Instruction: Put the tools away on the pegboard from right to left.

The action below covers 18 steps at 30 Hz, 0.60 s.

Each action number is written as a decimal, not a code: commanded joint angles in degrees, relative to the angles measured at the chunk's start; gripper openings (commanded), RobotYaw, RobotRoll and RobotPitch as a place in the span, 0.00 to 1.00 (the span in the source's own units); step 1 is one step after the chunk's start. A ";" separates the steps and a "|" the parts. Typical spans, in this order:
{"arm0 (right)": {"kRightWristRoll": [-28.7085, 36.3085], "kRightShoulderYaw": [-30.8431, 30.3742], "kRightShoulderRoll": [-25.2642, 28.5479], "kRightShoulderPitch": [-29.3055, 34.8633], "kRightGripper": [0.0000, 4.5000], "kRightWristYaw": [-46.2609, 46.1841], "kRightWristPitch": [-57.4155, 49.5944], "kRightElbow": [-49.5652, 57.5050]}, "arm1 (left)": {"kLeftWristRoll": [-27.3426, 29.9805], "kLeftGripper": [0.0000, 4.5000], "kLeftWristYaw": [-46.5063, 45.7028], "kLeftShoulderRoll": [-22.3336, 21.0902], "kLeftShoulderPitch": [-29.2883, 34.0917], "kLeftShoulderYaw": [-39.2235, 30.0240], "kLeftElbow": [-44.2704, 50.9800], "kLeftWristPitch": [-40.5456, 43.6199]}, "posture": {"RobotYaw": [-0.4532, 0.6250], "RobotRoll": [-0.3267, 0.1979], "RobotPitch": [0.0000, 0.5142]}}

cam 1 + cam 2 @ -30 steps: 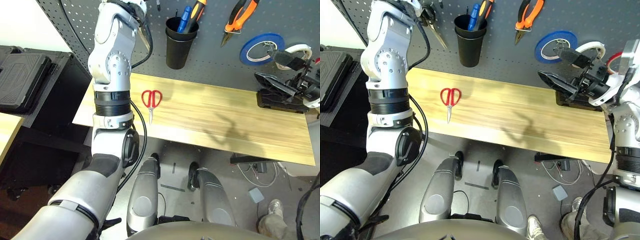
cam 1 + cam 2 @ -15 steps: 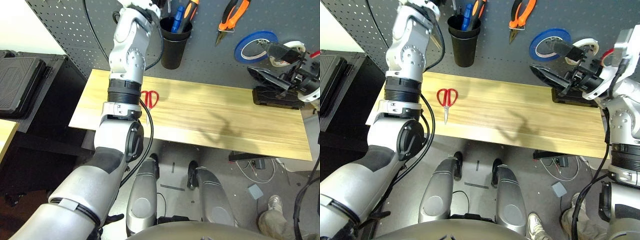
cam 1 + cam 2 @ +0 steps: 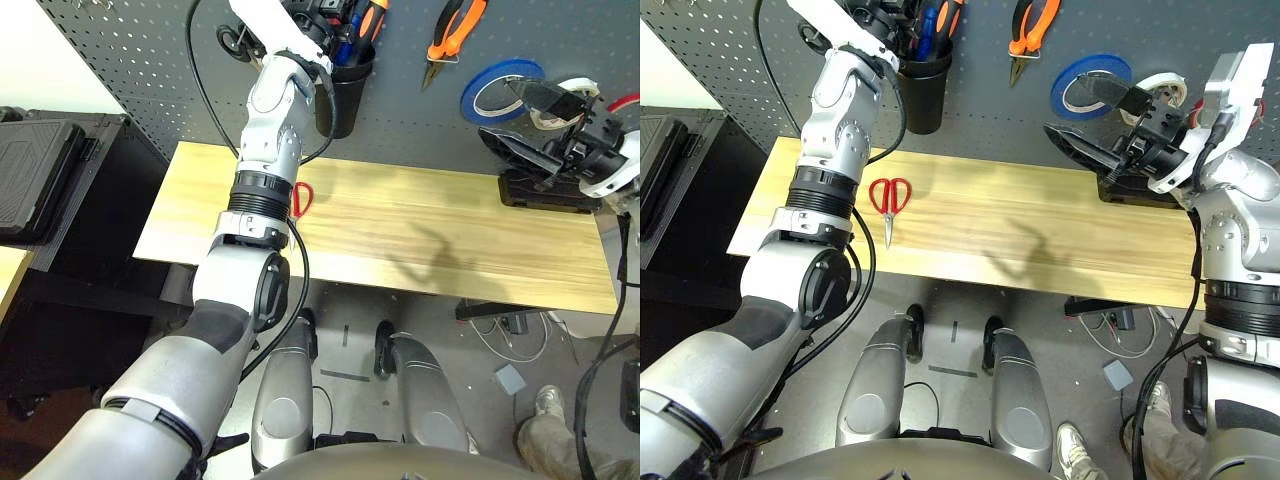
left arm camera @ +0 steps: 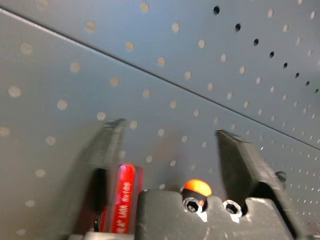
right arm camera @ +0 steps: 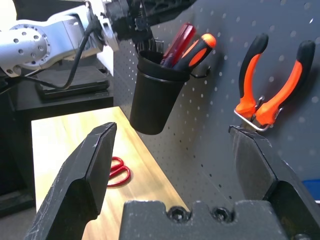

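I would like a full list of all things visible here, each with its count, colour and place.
Pegboard: one, dark grey, behind the table.
Table: one, light wood.
Scissors: one, red-handled, lying on the table's left part.
Cup: one, black, on the pegboard, holding screwdrivers.
Pliers: one, orange-and-black, hanging on the pegboard.
Tape rolls: three, blue, white and red, on the pegboard.
Left gripper: open, facing the pegboard.
Right gripper: open.
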<state>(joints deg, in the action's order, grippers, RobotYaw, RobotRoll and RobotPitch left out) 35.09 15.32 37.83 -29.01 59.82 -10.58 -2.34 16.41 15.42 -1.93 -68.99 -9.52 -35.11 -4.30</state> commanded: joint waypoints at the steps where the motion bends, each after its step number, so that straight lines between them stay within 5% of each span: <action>1: -0.25 -0.82 -0.38 0.42 1.00 0.80 0.17 -0.08 | 0.17 0.99 -2.06 -0.64 0.90 0.36 7.82 3.82 | 0.49 0.62 0.44; 11: -1.97 -4.76 -0.93 5.68 1.00 2.84 -0.26 1.33 | 0.94 0.99 -5.58 -3.25 18.52 5.60 39.68 26.89 | 0.52 0.62 0.48; 18: -6.83 -10.11 -0.85 9.82 1.00 2.02 -1.19 1.83 | -0.52 0.99 -8.96 -0.23 34.94 8.76 46.14 32.08 | 0.55 0.62 0.51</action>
<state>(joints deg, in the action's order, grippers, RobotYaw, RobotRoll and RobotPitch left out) 29.97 6.52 36.71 -20.54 61.99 -11.33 -1.24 16.42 7.15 -2.73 -35.79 -1.84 10.12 26.58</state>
